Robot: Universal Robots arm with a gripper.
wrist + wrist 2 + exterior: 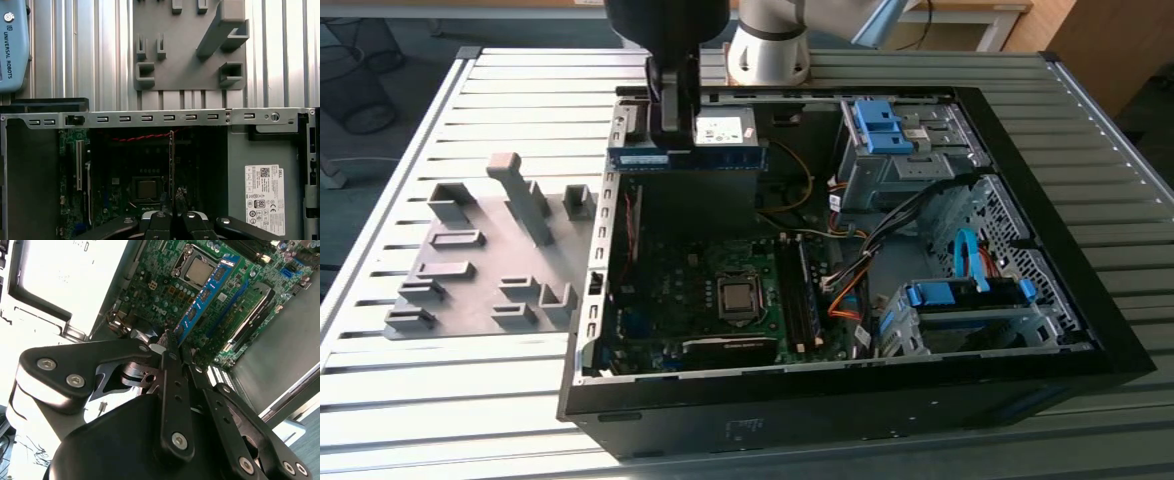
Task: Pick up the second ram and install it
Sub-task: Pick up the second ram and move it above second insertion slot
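The gripper (671,138) hangs over the far left corner of the open computer case (854,405), its fingers (170,370) pressed together on the second ram (714,157). The strip lies level and on edge above the case, clear of the board (680,285) below. In the second wrist view the ram (206,290) runs out from the gripper (170,342) over the board, chips showing on its blue face. In the first wrist view it shows edge-on as a thin line (172,165) above the gripper (172,219).

The grey holder plate (480,270) sits on the table at the exterior view's left, well apart.

The ram looks light, stiff and thin, so it likely carries easily. Its smooth faces may slip or twist in a pinch, and its chips and contact edge are probably fragile. The flat faces near the upper long edge seem the best hold.
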